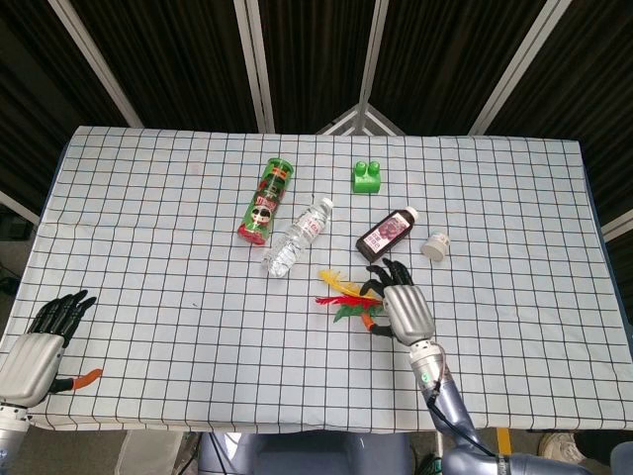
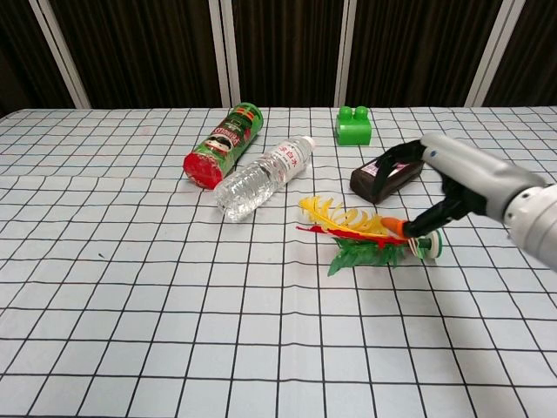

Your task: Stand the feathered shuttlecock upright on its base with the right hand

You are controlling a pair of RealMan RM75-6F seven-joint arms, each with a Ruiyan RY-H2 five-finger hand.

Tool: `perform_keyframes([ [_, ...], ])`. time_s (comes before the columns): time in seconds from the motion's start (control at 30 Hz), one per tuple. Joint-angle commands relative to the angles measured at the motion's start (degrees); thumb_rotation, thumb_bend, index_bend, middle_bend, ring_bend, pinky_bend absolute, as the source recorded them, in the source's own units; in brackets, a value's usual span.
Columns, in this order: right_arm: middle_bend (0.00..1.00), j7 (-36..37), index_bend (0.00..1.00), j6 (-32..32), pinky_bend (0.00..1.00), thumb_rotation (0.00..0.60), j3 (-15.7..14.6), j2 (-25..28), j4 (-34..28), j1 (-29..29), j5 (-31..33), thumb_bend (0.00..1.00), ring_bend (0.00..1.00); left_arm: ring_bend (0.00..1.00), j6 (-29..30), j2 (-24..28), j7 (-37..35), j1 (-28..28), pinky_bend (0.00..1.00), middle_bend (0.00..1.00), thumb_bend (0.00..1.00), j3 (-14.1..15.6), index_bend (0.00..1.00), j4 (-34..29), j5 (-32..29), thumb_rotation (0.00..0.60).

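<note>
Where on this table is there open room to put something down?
Bare cloth lies between the left hand and the chips can, and along the far-right side past the small white jar. The middle is crowded: water bottle, dark bottle, shuttlecock under the right hand.

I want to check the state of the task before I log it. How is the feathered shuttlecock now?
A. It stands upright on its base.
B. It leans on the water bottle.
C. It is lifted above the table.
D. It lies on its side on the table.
D: the feathered shuttlecock lies flat on the table, with the right hand at its base end.
</note>
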Motion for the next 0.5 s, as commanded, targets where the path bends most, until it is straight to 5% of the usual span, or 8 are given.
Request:
perform_keyframes([
  [0.03, 0.2, -1.77, 0.45, -0.74, 0.0, 0.6, 1.4, -4.45, 3.58, 2.64, 2.51, 0.38, 0.0, 0.0, -0.03, 0.2, -0.52, 0.02, 0.0, 0.0, 0.0, 0.07, 0.0, -0.13, -0.04, 0.6],
  [0.5, 0.22, 0.7, 0.5, 0.58, 0.0, 0.6, 1.91, -11.32, 10.25, 4.71, 2.71, 0.38, 0.0, 0.0, -0.97, 1.05, -2.35, -0.35, 0.0, 0.0, 0.0, 0.15, 0.0, -0.93, -0.53, 0.6],
])
